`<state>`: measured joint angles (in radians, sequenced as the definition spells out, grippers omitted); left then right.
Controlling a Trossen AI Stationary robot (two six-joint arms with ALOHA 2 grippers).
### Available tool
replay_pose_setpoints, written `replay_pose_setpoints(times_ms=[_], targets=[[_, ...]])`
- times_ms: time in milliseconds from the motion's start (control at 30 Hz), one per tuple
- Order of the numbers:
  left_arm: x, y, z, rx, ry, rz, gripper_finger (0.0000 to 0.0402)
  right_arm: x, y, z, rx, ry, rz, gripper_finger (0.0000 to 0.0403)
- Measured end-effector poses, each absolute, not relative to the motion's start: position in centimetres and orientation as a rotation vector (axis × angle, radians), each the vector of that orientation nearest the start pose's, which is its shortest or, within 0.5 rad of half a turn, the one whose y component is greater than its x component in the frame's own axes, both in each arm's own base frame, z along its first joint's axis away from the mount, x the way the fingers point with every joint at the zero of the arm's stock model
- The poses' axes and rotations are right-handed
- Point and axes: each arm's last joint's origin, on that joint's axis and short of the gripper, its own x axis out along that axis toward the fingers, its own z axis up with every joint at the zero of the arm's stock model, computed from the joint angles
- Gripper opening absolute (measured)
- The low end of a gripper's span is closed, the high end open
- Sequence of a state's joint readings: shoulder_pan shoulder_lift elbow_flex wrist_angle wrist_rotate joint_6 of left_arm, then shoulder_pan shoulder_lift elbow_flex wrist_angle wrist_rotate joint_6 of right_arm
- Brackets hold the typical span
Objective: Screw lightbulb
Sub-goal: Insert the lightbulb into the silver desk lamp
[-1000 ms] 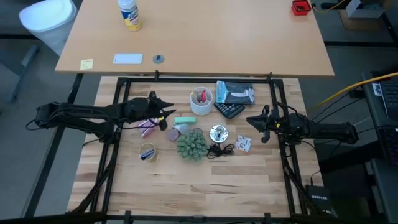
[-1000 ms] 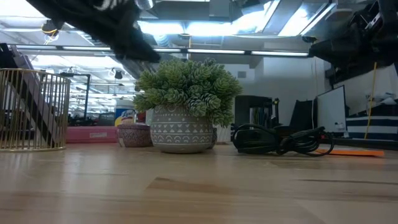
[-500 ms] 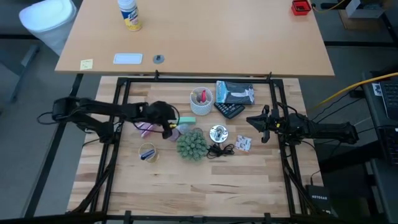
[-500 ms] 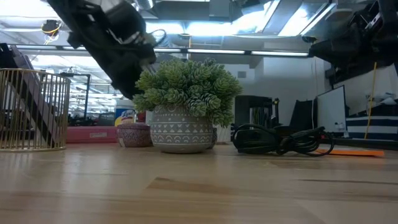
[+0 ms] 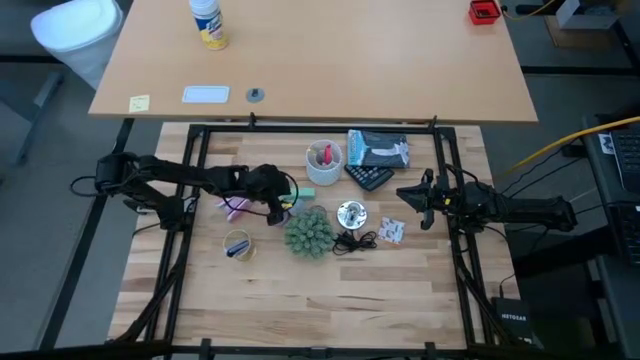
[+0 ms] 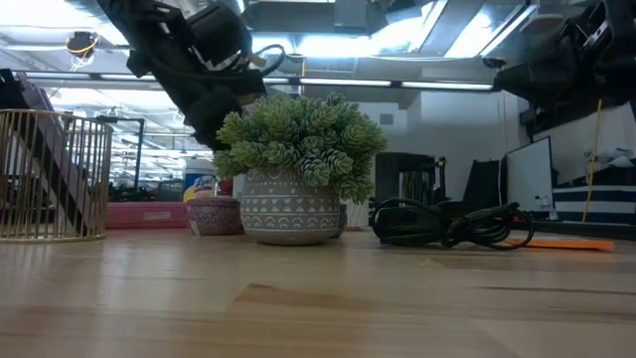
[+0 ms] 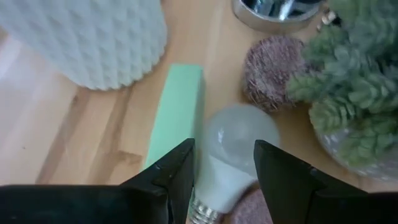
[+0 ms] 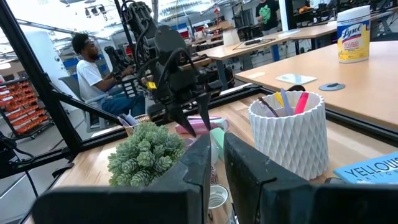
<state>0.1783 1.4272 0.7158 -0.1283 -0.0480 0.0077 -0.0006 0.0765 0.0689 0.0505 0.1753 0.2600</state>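
On the table between green block (image 7: pixel 176 106) and plant (image 7: pixel 351 74), bulb (image 7: pixel 233 155) lying on its side, left gripper (image 7: pixel 224 171) poised over it with fingers spread and not gripping, white cup (image 7: pixel 93 37) just beyond, right gripper (image 8: pixel 217 165) well apart, fingers closed and empty.

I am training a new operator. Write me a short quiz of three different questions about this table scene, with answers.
1. True or false: the left gripper has open jaws on either side of the lightbulb.
2. What lies beside the lightbulb, toward the white textured cup?
A. a green block
B. a calculator
C. a spray can
3. Fill in: the right gripper waits with jaws ____.

Key: 1 true; 2 A; 3 shut.
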Motion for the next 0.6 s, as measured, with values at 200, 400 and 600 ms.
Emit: replay_pose_setpoints(times_ms=[200, 400, 600], targets=[[26.4, 4.7, 17.3, -0.066, 0.899, 0.183, 0.0163, 9.8, -0.5, 18.6, 0.269, -0.066, -0.169, 0.0050], [26.4, 4.8, 17.3, -0.056, 0.901, 0.178, 0.0172, 9.8, -0.5, 18.5, 0.287, -0.062, -0.169, 0.0050], [26.8, 4.9, 16.2, -0.070, 0.932, 0.183, 0.0176, 9.8, -0.5, 18.5, 0.287, -0.059, -0.170, 0.0050]])
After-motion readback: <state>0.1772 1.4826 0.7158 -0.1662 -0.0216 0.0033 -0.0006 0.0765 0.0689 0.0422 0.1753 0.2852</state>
